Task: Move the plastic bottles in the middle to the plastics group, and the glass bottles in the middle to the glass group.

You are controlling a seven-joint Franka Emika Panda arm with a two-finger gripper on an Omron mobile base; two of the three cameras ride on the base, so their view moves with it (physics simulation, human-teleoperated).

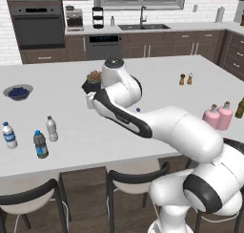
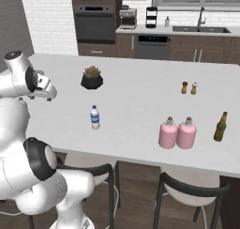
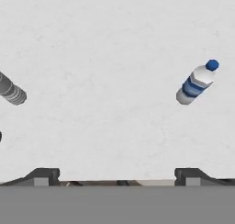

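While the arm folds back over the island counter in the left base view, three small bottles stand together at the near left: a blue-labelled blue-capped bottle, a dark grey blue-capped bottle and a plain greyish bottle just beside it, so the plastics group looks nearly complete and any careless sweep low over that corner could topple all three. Two pink bottles stand touching at the near right, with the dark olive bottle at the frame edge. From the right base view, one labelled water bottle stands alone in the middle, well apart from both groups (likely the last item to move); the pink pair sits near the olive bottle. Looking down through the hand view, the gripper has its jaws spread wide and holds nothing, the water bottle lying off to one side of its line. A descent from this offset could clip the slim, light bottle and roll it; a grip high at the cap could let it swing or slip.
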